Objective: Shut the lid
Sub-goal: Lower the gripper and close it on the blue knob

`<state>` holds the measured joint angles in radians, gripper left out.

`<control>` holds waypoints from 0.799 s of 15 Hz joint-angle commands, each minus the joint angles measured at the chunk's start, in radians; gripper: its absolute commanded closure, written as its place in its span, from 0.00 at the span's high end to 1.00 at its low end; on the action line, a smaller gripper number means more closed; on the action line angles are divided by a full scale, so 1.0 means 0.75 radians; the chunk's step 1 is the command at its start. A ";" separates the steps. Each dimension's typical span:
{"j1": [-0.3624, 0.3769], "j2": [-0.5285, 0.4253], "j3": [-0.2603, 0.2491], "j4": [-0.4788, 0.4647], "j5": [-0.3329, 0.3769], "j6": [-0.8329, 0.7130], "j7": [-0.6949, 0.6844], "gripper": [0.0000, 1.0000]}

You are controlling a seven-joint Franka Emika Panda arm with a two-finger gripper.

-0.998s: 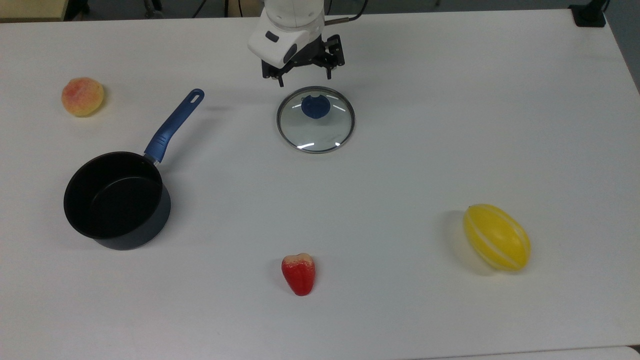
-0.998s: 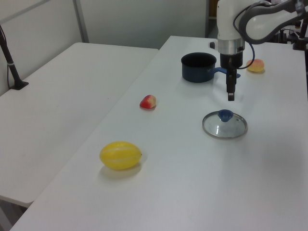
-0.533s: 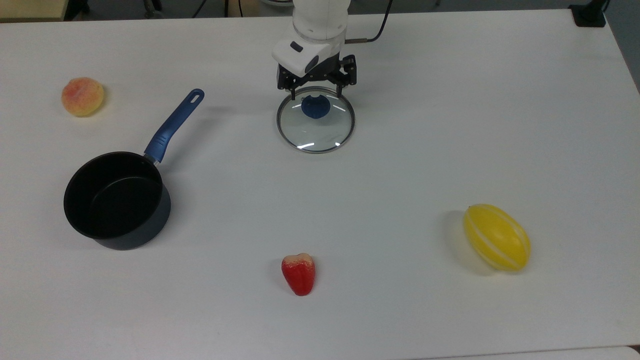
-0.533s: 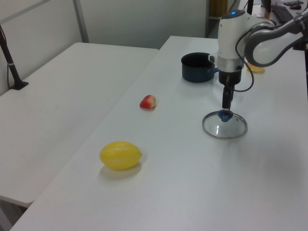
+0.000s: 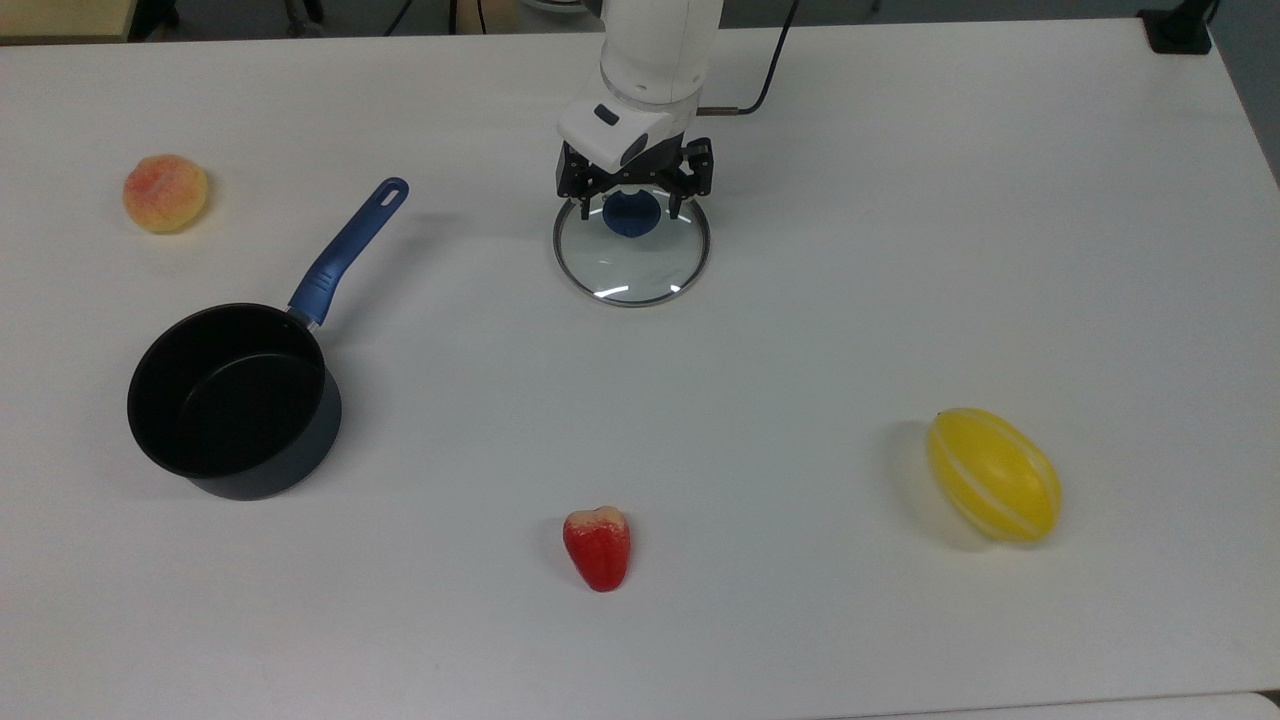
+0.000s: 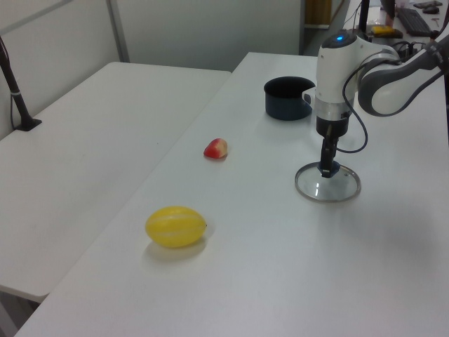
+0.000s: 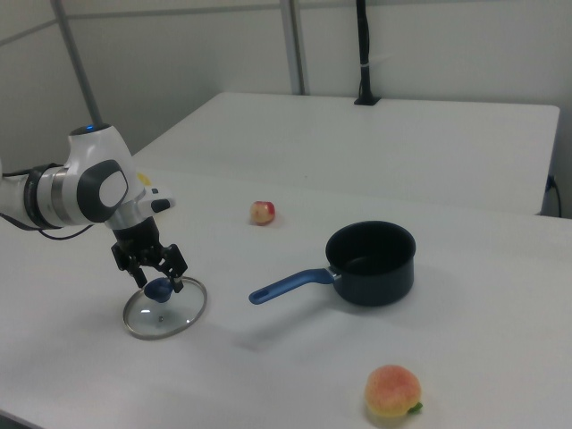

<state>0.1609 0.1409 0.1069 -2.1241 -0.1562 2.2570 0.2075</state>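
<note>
The lid [image 5: 635, 268], clear glass with a metal rim and a blue knob [image 5: 630, 214], lies flat on the white table at the back centre of the top view. My gripper [image 5: 631, 208] is lowered over it, open, one finger on each side of the knob. In the left view the gripper [image 6: 327, 169] stands upright on the lid [image 6: 330, 190]. In the right view the gripper [image 7: 159, 283] straddles the knob on the lid [image 7: 166, 315]. The black saucepan [image 5: 232, 400] with a blue handle [image 5: 347, 248] stands open, far off toward the top view's left.
A peach [image 5: 165, 193] sits at the top view's far left. A red fruit [image 5: 598, 547] lies near the front centre, and a yellow melon [image 5: 993, 474] at the front right. The white table [image 5: 820, 300] lies bare between lid and saucepan.
The gripper came down and forward from behind the lid, and its open fingers now flank the blue knob. The lid and saucepan have not moved.
</note>
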 commanded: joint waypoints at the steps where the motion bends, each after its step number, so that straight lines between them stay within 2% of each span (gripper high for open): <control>1: 0.004 0.006 -0.001 -0.025 -0.043 0.042 0.036 0.87; 5: -0.018 0.015 0.037 -0.025 -0.043 0.042 0.036 0.51; 8: -0.024 0.015 0.044 -0.023 -0.041 0.032 0.040 0.04; 9: -0.032 0.011 0.056 -0.023 -0.041 0.026 0.038 0.00; 12: -0.051 0.002 0.080 -0.019 -0.041 0.006 0.032 0.00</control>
<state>0.1472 0.1564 0.1351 -2.1245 -0.1688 2.2572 0.2108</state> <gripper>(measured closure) 0.344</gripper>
